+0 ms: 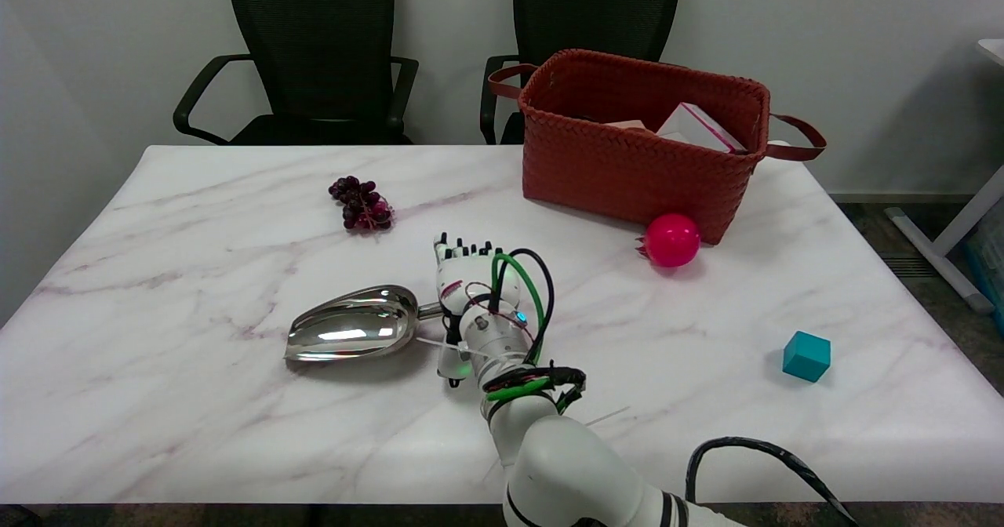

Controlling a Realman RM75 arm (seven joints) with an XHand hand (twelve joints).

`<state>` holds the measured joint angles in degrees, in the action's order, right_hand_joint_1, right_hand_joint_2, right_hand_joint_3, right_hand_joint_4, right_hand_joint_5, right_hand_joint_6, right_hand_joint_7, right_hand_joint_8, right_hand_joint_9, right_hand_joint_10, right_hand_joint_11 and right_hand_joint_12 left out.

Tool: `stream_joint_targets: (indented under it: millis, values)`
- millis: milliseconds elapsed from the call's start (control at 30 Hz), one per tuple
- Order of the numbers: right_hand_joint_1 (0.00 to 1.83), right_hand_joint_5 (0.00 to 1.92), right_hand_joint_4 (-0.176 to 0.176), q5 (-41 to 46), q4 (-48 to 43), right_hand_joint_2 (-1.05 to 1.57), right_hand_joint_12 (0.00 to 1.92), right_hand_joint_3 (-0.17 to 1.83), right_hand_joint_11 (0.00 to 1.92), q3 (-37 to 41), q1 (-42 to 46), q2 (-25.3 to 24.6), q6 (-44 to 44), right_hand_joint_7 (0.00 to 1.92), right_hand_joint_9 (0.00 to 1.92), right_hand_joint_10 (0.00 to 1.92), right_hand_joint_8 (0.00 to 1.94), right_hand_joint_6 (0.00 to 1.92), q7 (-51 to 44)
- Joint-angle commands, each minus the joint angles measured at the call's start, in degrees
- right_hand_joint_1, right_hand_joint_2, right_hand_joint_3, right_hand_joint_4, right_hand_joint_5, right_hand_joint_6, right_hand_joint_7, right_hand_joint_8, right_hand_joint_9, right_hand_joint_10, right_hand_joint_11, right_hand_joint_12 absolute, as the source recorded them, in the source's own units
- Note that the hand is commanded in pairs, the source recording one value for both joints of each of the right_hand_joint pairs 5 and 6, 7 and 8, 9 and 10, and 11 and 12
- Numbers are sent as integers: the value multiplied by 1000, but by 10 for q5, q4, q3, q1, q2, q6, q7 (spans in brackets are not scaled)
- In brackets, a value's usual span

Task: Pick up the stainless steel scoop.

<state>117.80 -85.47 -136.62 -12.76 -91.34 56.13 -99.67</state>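
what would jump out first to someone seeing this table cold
The shiny stainless steel scoop lies at the table's centre-left, with the right hand over its handle; whether it grips is unclear. Behind, at the far right, stands a big red-brown woven basket, a bright pink ball against its front.

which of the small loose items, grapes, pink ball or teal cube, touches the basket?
The pink ball: it sits against the basket front wall. The grapes and teal cube lie apart on the table.

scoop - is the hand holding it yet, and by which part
It cannot be told. The right hand covers the handle end of the stainless steel scoop, hiding whether the fingers close on it. The bowl rests on the table.
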Motion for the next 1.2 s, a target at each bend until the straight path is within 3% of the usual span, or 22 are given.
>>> stream_joint_targets:
  millis: [33,267,500,700,1033,1200]
  values:
    - [1330,26,0,32,7,186,307,1329,307,2,-15,14,-13,265,400,400,265,26,-6]
    - [1320,30,0,32,2,209,353,1229,353,2,-15,14,-10,378,483,483,378,30,-10]
    - [1317,34,0,30,-1,216,435,1133,435,2,-10,16,-8,557,741,741,557,34,-10]
    - [1293,83,0,32,-5,155,516,1325,516,2,-8,22,-4,754,974,974,754,83,-10]
    - [1253,147,0,34,-13,115,563,1359,563,3,-1,34,-4,828,1035,1035,828,147,-6]
    - [1280,428,0,34,-16,40,576,1586,576,3,2,36,-5,899,1066,1066,899,428,-6]
